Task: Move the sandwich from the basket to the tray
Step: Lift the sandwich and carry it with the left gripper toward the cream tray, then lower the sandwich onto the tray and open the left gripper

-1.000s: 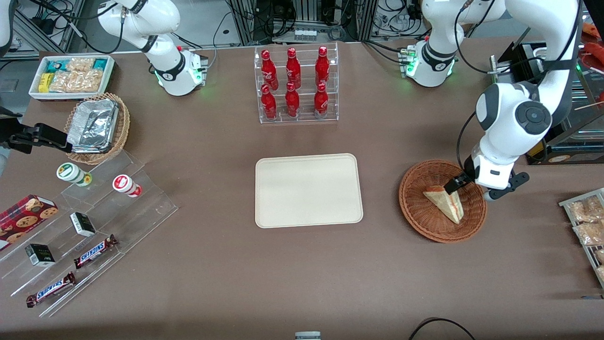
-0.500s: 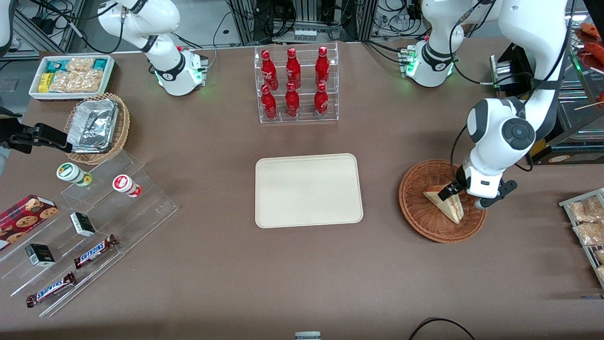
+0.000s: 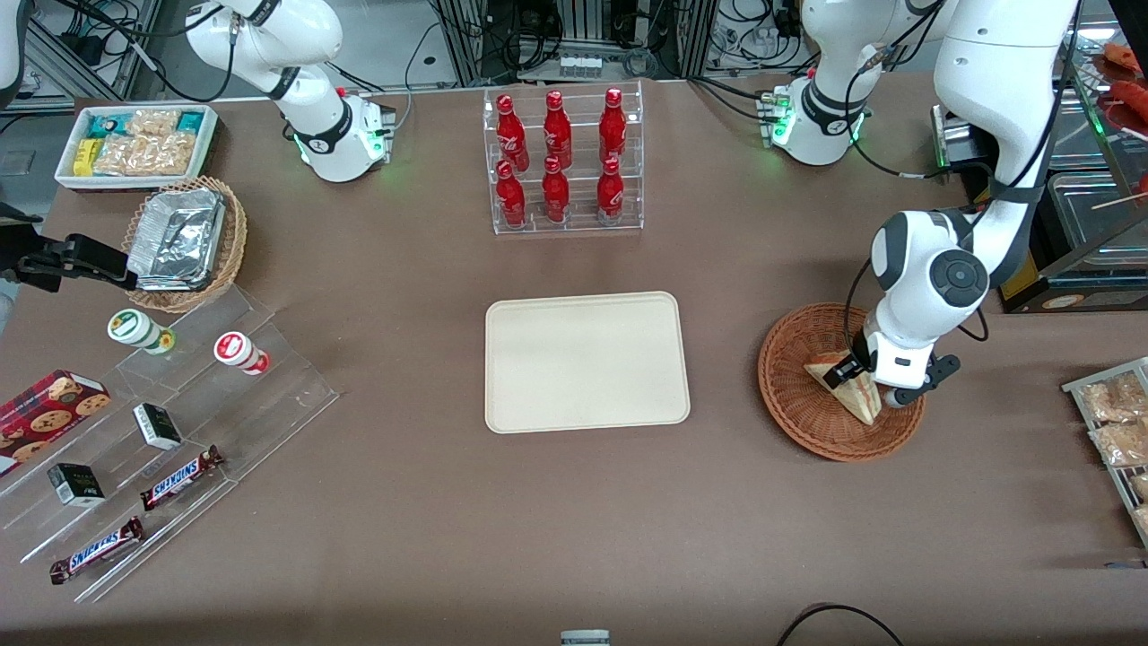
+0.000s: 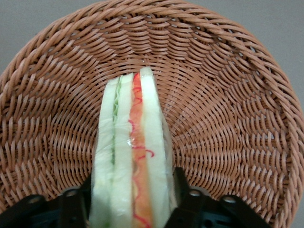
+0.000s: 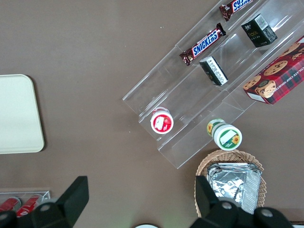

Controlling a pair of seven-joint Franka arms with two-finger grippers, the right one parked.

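White glossy arm, grey round joint cap, black cable; gripper fingers seemingly black

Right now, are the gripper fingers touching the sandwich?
Touching. The left wrist view shows the gripper straddling the sandwich in the basket, each finger pressed against a bread face, no gap.

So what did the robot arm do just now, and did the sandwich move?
The gripper came down into the basket and moved over the sandwich, so a finger now sits on each side of it. It is not lifted yet. The sandwich, the basket and the tray stayed where they were.
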